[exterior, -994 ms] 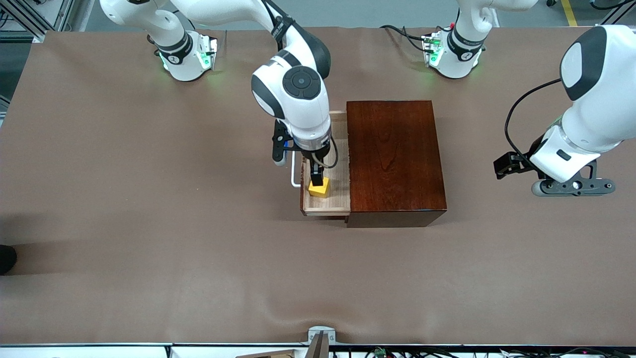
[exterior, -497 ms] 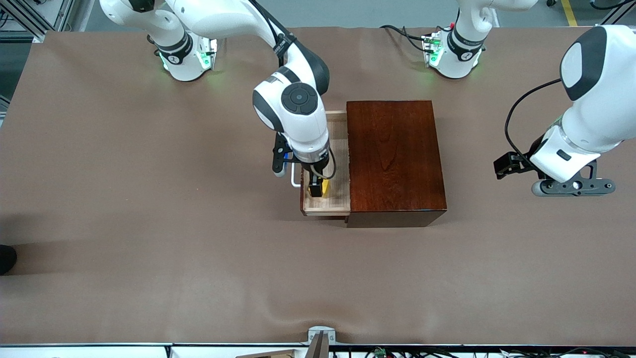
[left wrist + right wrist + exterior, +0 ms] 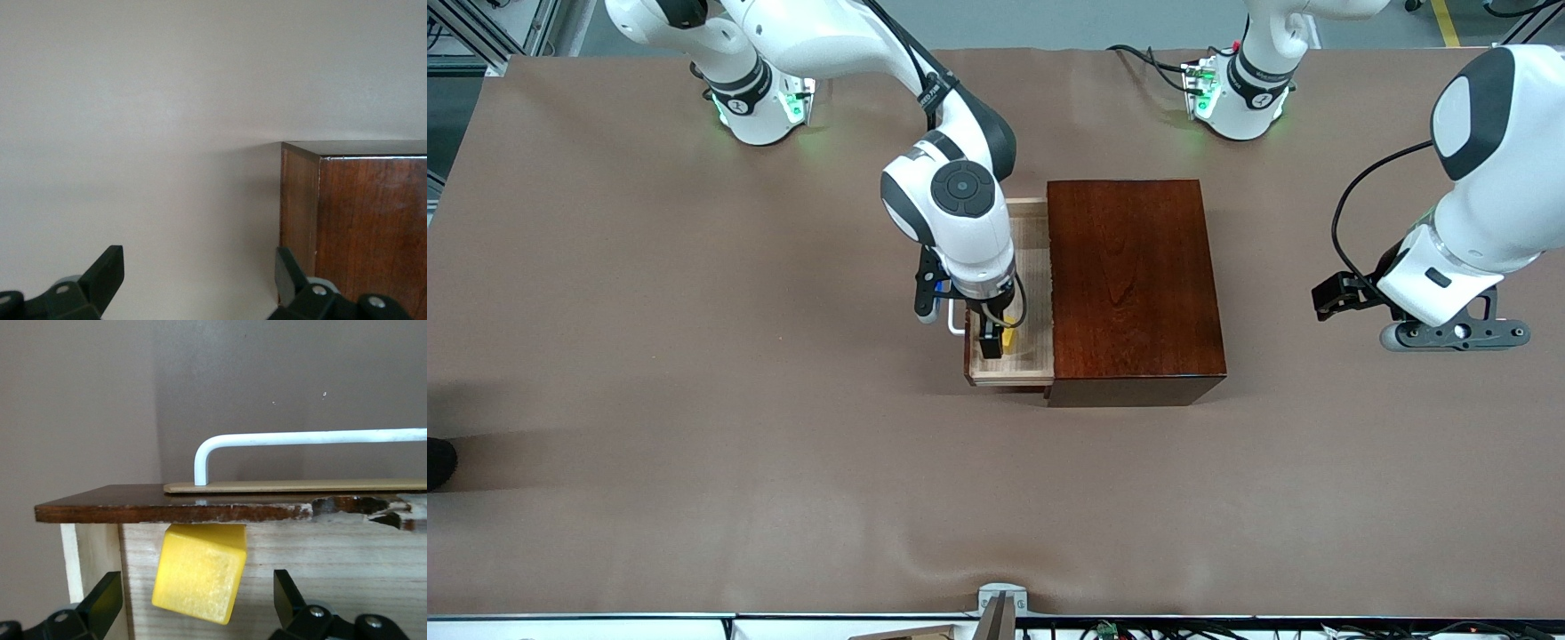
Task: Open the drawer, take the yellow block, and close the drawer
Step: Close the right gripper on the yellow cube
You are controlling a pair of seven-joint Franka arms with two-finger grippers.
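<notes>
The right tool (image 3: 992,342) is down in the open drawer (image 3: 1032,267), its fingers spread wide either side of the yellow block (image 3: 200,572), which sits tilted against the drawer's front wall and isn't gripped. It should centre, then squeeze squarely. Over the worktop (image 3: 694,400), the left tool (image 3: 1454,335) waits wide open and empty beside the wooden box (image 3: 1134,284).

The left gripper (image 3: 193,283), its two dark fingertips (image 3: 107,270) spread wide apart, hangs above the plain table (image 3: 147,133), beside a corner of the glossy reddish-brown wooden box (image 3: 360,213).
</notes>
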